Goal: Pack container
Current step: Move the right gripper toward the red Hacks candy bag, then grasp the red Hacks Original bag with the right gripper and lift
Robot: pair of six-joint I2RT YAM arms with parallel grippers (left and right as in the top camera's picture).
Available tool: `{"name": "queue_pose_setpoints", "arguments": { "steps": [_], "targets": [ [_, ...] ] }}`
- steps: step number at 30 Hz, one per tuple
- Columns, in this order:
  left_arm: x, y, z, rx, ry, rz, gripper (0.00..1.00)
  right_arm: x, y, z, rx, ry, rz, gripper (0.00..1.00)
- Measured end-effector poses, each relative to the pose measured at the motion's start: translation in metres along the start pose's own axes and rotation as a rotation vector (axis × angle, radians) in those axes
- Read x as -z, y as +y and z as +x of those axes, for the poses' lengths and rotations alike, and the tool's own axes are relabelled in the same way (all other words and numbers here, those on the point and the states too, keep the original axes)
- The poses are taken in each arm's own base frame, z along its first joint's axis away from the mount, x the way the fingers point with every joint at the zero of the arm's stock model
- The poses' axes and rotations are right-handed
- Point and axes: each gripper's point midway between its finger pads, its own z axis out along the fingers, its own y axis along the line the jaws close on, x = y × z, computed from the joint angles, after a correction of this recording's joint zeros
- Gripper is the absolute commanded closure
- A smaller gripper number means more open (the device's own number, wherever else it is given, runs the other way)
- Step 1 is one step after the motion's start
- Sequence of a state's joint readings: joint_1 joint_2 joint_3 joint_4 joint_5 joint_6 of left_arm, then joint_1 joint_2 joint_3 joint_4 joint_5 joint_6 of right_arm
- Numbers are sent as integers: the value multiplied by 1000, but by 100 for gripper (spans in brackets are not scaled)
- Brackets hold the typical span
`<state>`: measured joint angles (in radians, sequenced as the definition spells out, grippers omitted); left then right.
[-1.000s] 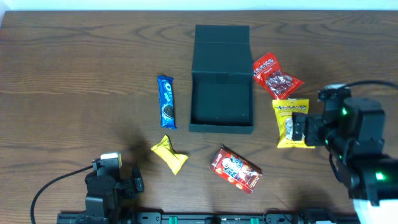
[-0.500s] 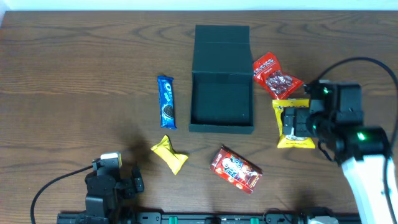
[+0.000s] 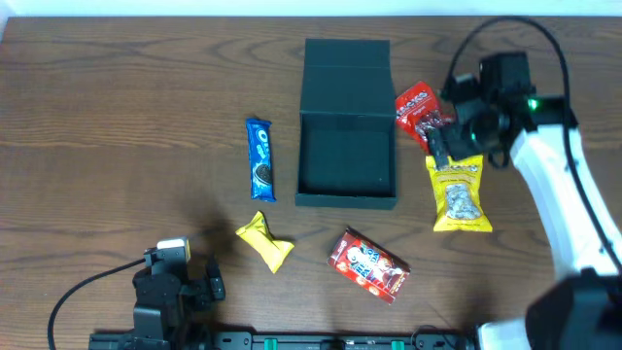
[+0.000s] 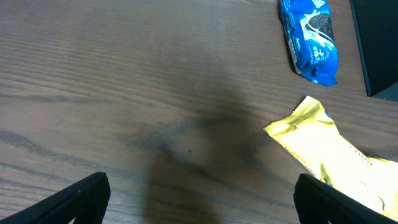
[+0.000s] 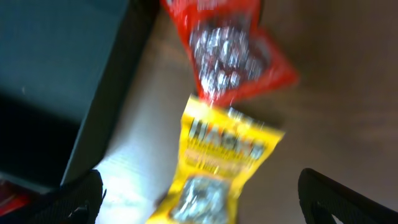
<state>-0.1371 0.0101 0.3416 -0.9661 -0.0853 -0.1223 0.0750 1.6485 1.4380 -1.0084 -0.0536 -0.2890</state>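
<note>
Although the container (image 3: 345,160) lies open with its lid folded back, nothing is inside it yet; by the look of it, packing has not begun. The right gripper (image 3: 442,146) hangs over the spot where the red packet (image 3: 416,102) meets the yellow packet (image 3: 459,194), with the container just to its left. Its wrist view is blurred but shows the fingers spread wide with nothing between them. It touches neither packet. The left gripper (image 3: 180,287) sits well short of the container, also wide open and empty. The yellow wrapper (image 3: 264,241) is just ahead to its right and the blue pack (image 3: 260,160) farther ahead. A red pouch (image 3: 367,264) lies well off to its right. Five snacks remain to load, and then, I judge, the lid to shut.
</note>
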Motion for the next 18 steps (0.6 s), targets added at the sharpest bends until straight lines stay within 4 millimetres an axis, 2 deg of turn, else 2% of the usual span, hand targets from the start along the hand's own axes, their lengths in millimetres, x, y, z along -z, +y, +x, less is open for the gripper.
{"name": "queue_pose_setpoints", "arguments": {
  "steps": [5, 8, 18],
  "targets": [
    [0, 0, 0, 0, 0, 0, 5, -11, -11, -28, 88, -5, 3, 1],
    [0, 0, 0, 0, 0, 0, 5, -26, -19, -35, 117, 15, 0, 1],
    [0, 0, 0, 0, 0, 0, 5, -96, -26, -22, 194, 132, -47, 1]
  ]
}}
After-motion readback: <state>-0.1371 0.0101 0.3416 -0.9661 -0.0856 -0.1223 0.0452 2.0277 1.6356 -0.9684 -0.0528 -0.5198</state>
